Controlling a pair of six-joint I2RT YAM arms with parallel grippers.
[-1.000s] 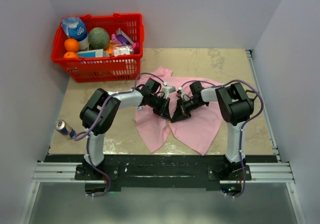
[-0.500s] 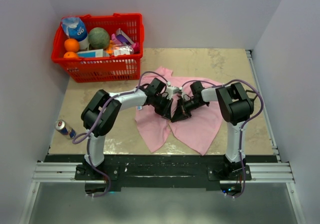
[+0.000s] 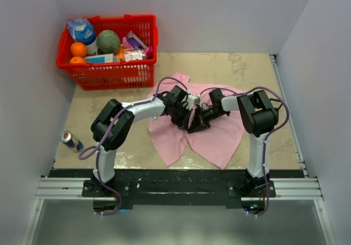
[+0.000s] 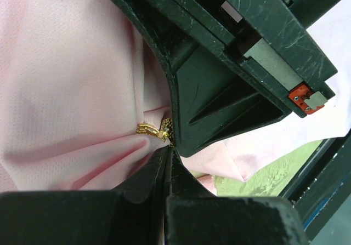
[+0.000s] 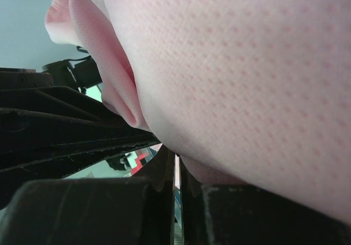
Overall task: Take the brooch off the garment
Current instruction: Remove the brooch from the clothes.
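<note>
The garment [image 3: 219, 138] is a light pink T-shirt spread on the table's middle. Both grippers meet over its centre. The brooch [image 4: 155, 130], a small gold cluster, sits on bunched pink cloth [image 4: 66, 80] in the left wrist view. My left gripper [image 4: 167, 151] is shut, its tips touching the brooch's lower edge; I cannot tell whether they pinch it. My right gripper [image 5: 176, 158] is shut on a fold of the garment [image 5: 247, 64] right beside the brooch; its black finger [image 4: 219, 91] fills the left wrist view. From above the left gripper [image 3: 186, 125] and right gripper [image 3: 195, 125] touch; the brooch is hidden there.
A red basket [image 3: 109, 75] with oranges, a melon and packets stands at the back left. A drink can [image 3: 71, 141] lies near the table's left edge. Grey walls close the left, back and right sides.
My left gripper has moved only slightly right, beside the right gripper. The right gripper and the shirt have stayed put.
</note>
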